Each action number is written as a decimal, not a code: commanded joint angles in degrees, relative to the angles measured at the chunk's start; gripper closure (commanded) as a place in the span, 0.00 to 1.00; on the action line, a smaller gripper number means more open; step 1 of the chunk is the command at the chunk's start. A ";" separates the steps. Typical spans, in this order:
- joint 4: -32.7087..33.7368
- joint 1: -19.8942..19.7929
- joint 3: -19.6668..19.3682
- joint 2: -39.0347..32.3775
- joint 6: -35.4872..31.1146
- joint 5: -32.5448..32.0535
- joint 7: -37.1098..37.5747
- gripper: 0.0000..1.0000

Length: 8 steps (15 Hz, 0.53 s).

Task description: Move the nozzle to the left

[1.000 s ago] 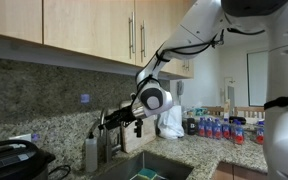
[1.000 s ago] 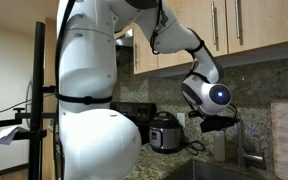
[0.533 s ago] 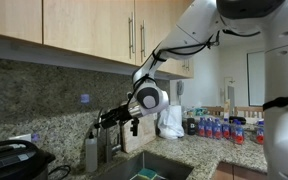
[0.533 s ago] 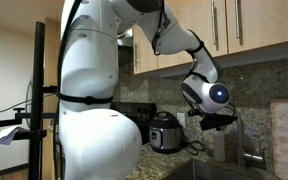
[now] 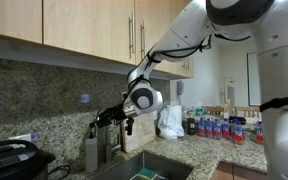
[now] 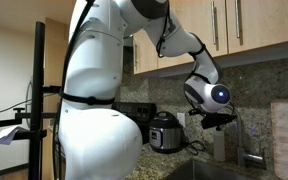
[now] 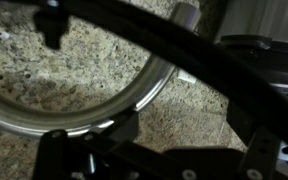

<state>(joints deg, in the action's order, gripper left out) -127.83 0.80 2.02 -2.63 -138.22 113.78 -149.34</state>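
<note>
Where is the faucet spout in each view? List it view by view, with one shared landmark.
Exterior view: the faucet spout stands left of centre, low in the picture, partly hidden.
Exterior view: the faucet spout stands right of centre, low down.
Wrist view: the faucet spout is the bright curved tube across the middle.
Shared landmark: the speckled stone wall behind it.

The granite countertop (image 5: pixel 199 150) carries a soap bottle (image 5: pixel 91 153), a white bag (image 5: pixel 169 122) and small bottles (image 5: pixel 222 128).

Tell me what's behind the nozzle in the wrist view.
Speckled granite fills the view behind the nozzle. The dark tool covers the bottom and right of the picture, so whatever lies behind there cannot be seen.
</note>
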 commanded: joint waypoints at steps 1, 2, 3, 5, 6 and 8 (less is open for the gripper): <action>4.60 0.75 -0.33 -2.07 0.07 -1.43 0.21 0.00; 4.66 0.98 -0.22 -1.65 0.06 -1.43 0.21 0.00; 5.30 1.10 -0.19 -1.97 0.16 -1.56 0.21 0.00; 5.88 1.37 -0.22 -1.62 -0.02 -1.57 0.21 0.00; 6.03 1.46 -0.27 -1.73 0.09 -1.43 0.21 0.00; 6.17 1.43 -0.38 -1.93 0.19 -1.26 0.21 0.00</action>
<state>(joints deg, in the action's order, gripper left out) -122.17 1.96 2.04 -4.19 -138.18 113.16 -149.34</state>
